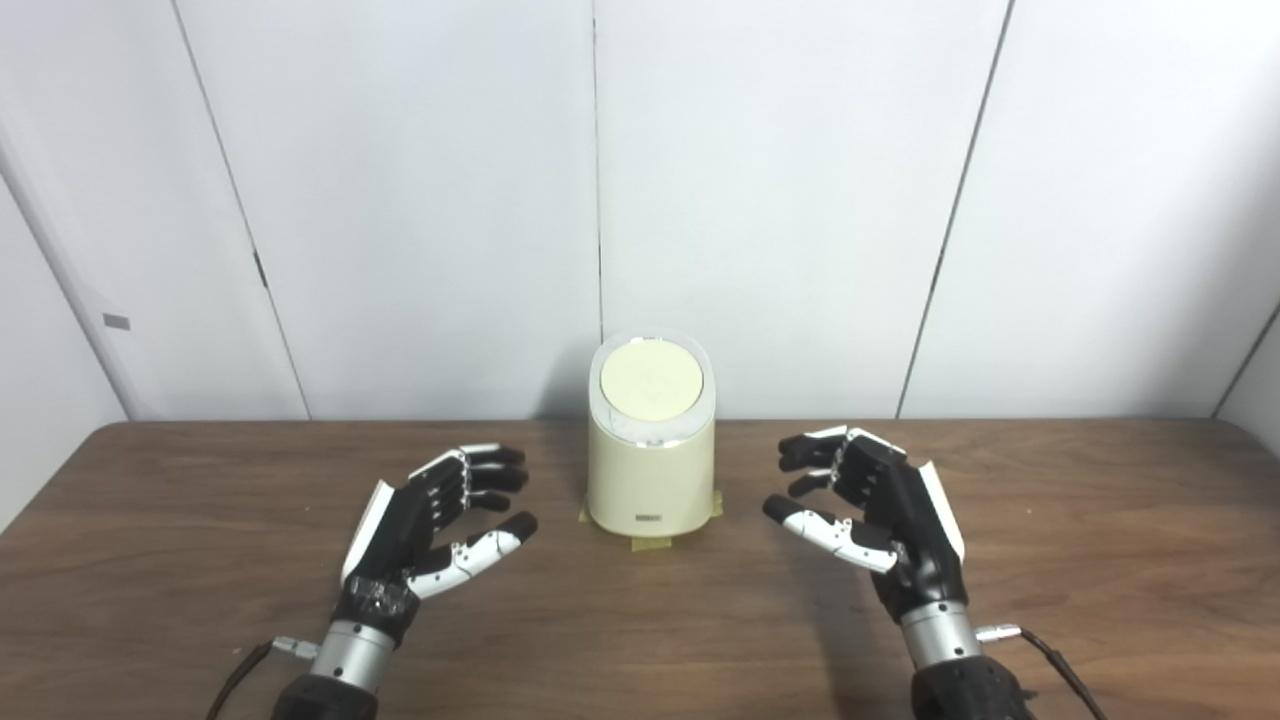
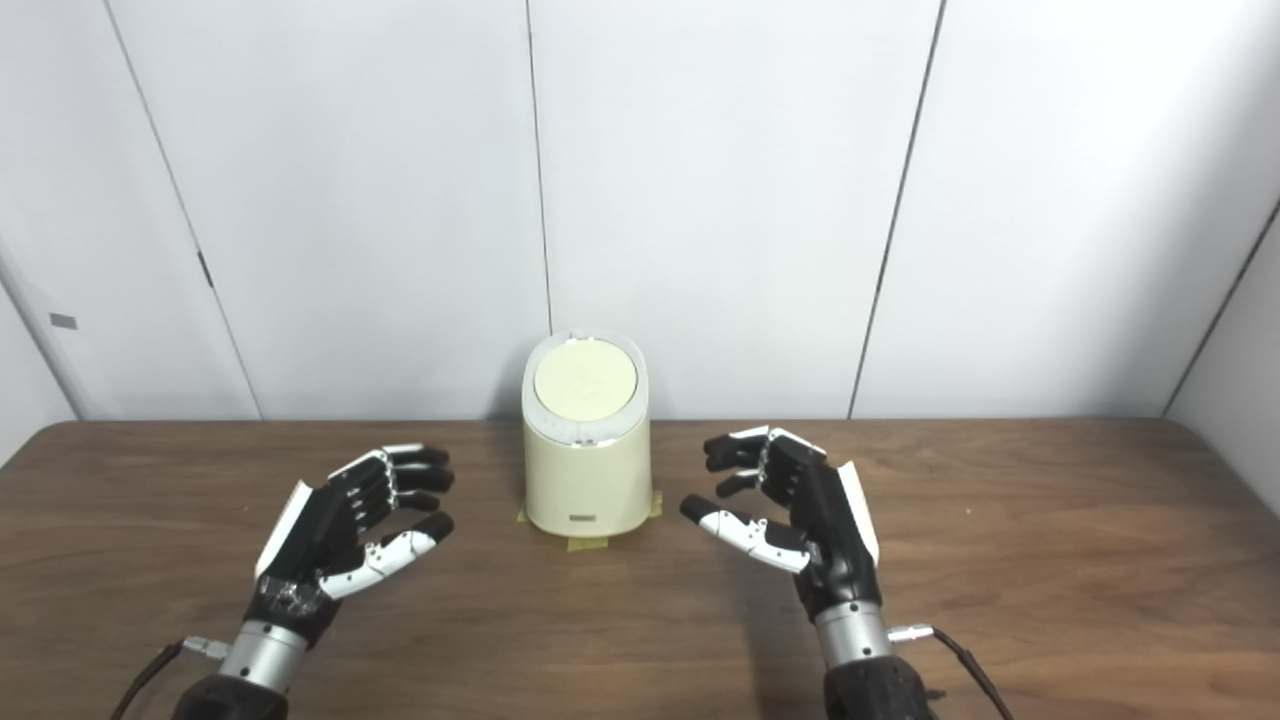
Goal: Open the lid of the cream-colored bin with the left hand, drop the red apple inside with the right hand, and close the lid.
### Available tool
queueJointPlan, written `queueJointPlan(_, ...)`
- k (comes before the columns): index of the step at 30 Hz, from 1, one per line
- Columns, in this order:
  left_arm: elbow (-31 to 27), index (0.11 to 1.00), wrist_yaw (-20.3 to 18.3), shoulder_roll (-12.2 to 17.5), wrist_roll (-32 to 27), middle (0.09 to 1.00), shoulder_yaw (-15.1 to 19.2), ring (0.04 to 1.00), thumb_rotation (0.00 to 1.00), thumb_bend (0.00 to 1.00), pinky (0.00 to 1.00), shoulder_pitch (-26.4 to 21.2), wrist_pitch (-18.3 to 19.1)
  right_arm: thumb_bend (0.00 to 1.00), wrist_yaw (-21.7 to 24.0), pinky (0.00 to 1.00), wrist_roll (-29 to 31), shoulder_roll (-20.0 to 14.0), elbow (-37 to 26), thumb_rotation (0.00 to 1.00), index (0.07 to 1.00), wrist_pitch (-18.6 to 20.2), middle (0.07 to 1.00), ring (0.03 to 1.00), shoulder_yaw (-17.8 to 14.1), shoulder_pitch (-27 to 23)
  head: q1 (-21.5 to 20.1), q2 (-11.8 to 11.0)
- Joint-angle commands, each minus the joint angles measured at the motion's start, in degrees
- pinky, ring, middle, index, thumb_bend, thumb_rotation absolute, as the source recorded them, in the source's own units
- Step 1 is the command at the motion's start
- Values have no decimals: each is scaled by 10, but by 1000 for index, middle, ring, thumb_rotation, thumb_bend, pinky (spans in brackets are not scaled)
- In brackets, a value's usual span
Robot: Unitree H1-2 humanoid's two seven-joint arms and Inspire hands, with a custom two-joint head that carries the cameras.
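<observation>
Left hand [image 1: 430, 525] is held spread and empty above the table [image 1: 1100, 560], left of the cream-colored bin [image 1: 652, 470]. Right hand [image 1: 870, 510] is also empty, fingers loosely curled and apart, right of the bin. Neither hand is touching the bin.

Bin is stood upright at the table's far edge, centred between the hands, lid [image 1: 651, 380] closed. Yellow tape tabs [image 1: 648, 544] are seen at its base, so it is probably fixed down.

No red apple is seen in either view. Biggest risk: the drop step cannot be done unless the apple is located off-frame.

Other risks, as judged:
- Lid mechanism is not discernible from here (push or lift). If the wrong action is applied, the lid may stay closed or the bin may be tipped backward toward the wall.
- If the tape hold is weak, the bin may be shoved by a sideways left-hand approach.
- Lid may drop shut on the right hand if released early.
</observation>
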Motion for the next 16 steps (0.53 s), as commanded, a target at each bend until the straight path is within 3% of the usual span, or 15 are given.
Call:
queueJointPlan(1,-20,786,2,0,-14,869,4,712,255,741,529,-19,-3,746,-2,372,5,1,-6,157,707,-21,643,478,-3,-20,0,1)
queueJointPlan(4,-22,862,-2,-5,-37,895,7,678,250,772,449,-18,9,763,-4,386,6,2,2,139,761,-28,644,475,-5,-22,0,1)
queueJointPlan(6,-21,897,-3,-5,-41,877,7,577,245,768,419,-18,4,755,-4,376,6,2,2,126,777,-27,630,463,-6,-22,0,1)
queueJointPlan(8,-17,905,-4,-4,-38,809,5,490,239,764,407,-19,-6,751,-2,388,10,3,-2,112,762,-23,616,479,-6,-21,0,1)
queueJointPlan(9,-15,901,-6,-3,-38,726,4,466,240,752,390,-19,-11,747,-2,401,8,3,-5,107,735,-22,607,493,-5,-21,0,1)
queueJointPlan(11,-9,888,-11,0,-40,637,2,488,239,729,428,-21,-20,737,-4,415,-1,2,-11,107,681,-21,599,507,-2,-21,0,1)
queueJointPlan(12,-7,873,-14,2,-41,585,1,542,235,707,544,-22,-24,606,-6,426,-7,2,-14,127,569,-19,589,515,-1,-20,0,1)
queueJointPlan(13,-6,850,-15,3,-39,550,0,629,237,690,792,-22,-26,553,-6,449,-9,2,-16,134,520,-18,582,535,0,-20,0,1)
queueJointPlan(14,-7,824,-12,5,-30,542,-1,673,244,687,894,-22,-26,536,-5,467,-10,1,-18,137,502,-17,580,551,1,-20,0,1)
queueJointPlan(15,-7,793,-6,5,-18,546,-2,706,256,689,946,-22,-27,527,-3,483,-8,2,-20,137,492,-14,580,567,1,-20,0,1)
queueJointPlan(16,-8,728,-2,7,-5,596,-4,711,269,688,854,-23,-31,521,-3,492,-7,3,-22,137,485,-12,583,584,2,-20,0,1)
